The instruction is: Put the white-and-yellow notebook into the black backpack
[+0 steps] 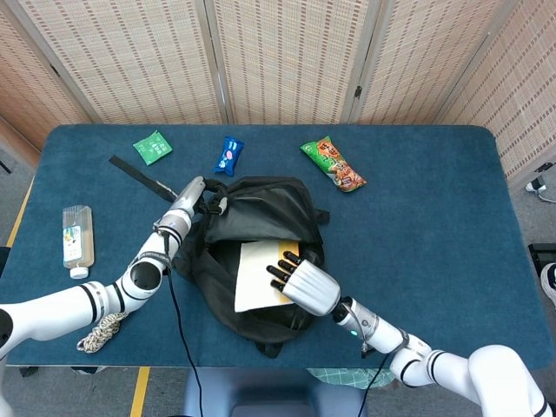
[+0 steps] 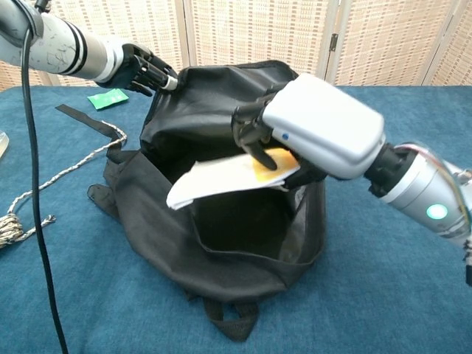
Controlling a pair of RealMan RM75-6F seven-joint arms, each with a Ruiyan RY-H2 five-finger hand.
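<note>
The black backpack [image 1: 261, 217] [image 2: 214, 221] lies on the blue table with its mouth held wide. My left hand [image 1: 193, 195] [image 2: 144, 71] grips the bag's upper rim and lifts it. My right hand [image 1: 300, 282] [image 2: 310, 129] holds the white-and-yellow notebook [image 1: 259, 274] [image 2: 228, 177] by its yellow end. The notebook lies flat across the bag's opening, its white end sticking out toward the left. Part of it sits inside the rim.
On the far side of the table [image 1: 434, 217] lie a green packet [image 1: 153, 147] [image 2: 108, 98], a blue packet [image 1: 228, 155] and a red-green snack bag [image 1: 334, 164]. A small bottle [image 1: 76, 239] and a coiled rope [image 1: 102, 330] [image 2: 15, 221] sit at the left. A black strap [image 1: 139, 176] trails from the bag.
</note>
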